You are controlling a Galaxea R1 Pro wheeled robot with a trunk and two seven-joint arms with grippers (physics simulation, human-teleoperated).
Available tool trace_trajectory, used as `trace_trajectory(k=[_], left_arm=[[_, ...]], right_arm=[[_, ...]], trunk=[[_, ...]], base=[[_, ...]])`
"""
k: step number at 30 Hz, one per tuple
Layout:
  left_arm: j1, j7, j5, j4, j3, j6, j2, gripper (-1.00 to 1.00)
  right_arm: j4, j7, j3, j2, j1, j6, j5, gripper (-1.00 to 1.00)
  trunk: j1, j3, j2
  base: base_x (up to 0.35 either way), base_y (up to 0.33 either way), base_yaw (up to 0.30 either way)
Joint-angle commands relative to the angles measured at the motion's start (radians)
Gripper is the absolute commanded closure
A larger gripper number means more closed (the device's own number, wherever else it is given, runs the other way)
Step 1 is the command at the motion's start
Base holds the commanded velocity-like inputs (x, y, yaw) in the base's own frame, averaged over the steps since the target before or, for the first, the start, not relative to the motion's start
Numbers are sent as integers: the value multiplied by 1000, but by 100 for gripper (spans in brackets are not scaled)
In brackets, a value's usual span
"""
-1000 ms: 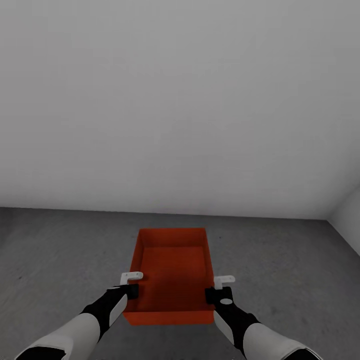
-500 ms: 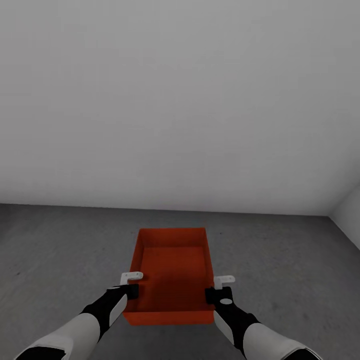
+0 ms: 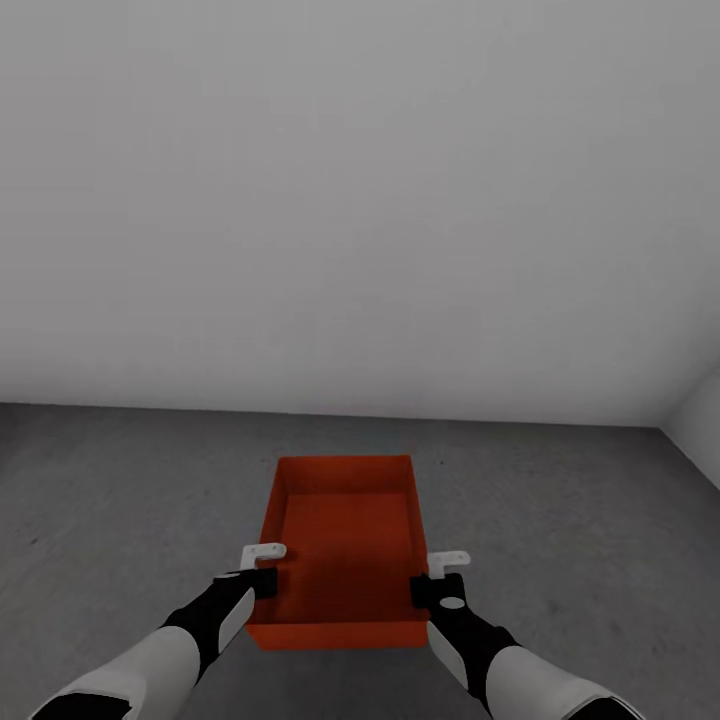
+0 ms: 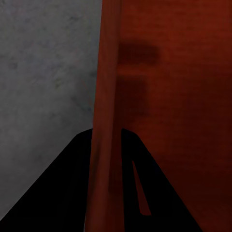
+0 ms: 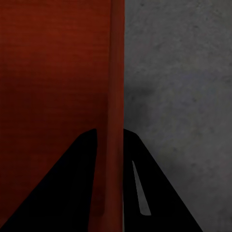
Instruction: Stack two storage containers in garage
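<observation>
Rough grey floor [image 3: 120, 500] meets a bare pale wall [image 3: 360, 200] beyond the bin [image 3: 345, 545]. Left gripper [image 3: 262, 568] and right gripper [image 3: 432, 576] each pinch a bin side wall.

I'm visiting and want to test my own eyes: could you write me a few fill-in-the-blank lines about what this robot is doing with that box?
1. The storage container held between both arms is coloured ____.
2. Each gripper's fingers straddle a thin ____ of the container, one finger inside and one outside.
3. Inside, the container is ____.
4. Below it lies a rough grey ____, which meets a pale wall ahead.

Missing words: red-orange; wall; empty; floor
</observation>
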Motion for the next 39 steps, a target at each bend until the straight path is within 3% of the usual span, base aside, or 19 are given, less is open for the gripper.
trace_trajectory(k=[1,11,39], left_arm=[[0,12,-15,-6,29,-57,9,100],[0,12,-15,-8,29,-57,9,100],[0,12,-15,-9,29,-57,9,100]], right_arm=[[4,-39,-45,-3,0,-7,-19,100],[4,-55,-44,-1,0,-8,-19,100],[4,-56,-45,-3,0,-14,-19,100]], trunk=[[4,-4,-8],[42,-35,-78],[149,-123,-274]], base=[[0,0,0],[0,0,-139],[0,0,-3]])
